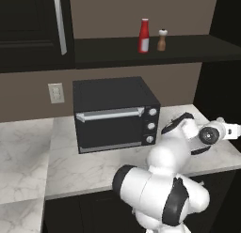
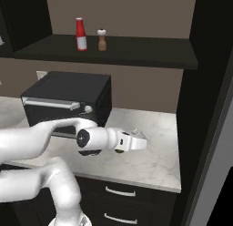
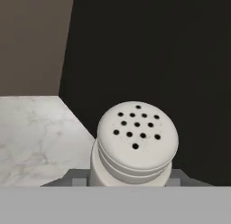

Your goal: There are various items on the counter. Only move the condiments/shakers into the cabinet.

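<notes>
The end effector [image 3: 131,182] is pinching the white shaker [image 3: 135,146], axis running along the fingers; the cabinet [image 2: 136,54] shelf is lying above, red squeeze bottle [image 2: 81,34] and brown wooden shaker [image 2: 102,40] already standing there.

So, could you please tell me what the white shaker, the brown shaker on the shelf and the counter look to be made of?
The white shaker looks like matte ceramic or plastic: plain white, ribbed cap with punched holes. The brown shaker looks wooden, brown body with a pale top, though it is small. The counter looks like polished marble or a marble-look surface: white with grey veins.
</notes>
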Controlling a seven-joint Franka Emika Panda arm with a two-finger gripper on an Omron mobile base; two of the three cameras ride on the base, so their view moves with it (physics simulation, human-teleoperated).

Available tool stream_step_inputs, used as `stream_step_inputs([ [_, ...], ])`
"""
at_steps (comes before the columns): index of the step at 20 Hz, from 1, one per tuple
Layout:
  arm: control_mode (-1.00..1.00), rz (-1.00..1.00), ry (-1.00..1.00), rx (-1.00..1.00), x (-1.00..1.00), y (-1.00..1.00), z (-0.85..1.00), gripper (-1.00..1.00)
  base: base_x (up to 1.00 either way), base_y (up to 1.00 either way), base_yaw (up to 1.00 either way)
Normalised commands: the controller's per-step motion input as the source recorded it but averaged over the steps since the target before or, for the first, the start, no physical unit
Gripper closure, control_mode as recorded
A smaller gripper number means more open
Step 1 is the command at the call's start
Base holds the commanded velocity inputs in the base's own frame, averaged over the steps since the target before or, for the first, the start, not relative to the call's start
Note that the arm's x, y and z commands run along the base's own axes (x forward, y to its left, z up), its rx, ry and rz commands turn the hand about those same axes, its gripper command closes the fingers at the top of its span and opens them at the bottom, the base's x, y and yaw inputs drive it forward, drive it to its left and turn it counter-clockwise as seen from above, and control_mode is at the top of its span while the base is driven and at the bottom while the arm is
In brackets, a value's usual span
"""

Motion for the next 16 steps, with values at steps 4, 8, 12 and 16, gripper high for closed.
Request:
stream_step_inputs([
  [4,-1.0,0.02,0.44,0.12,-0.67,0.0,1.0,1.0,0.0,0.0,0.0],
  [8,-1.0,0.08,0.41,0.18,-0.71,0.0,1.0,1.0,0.0,0.0,0.0],
  [12,-1.0,0.14,0.33,0.18,-0.89,0.06,1.0,1.0,0.0,0.0,0.0],
  [16,-1.0,0.19,-0.11,0.02,-0.59,0.42,0.61,1.0,0.0,0.0,0.0],
])
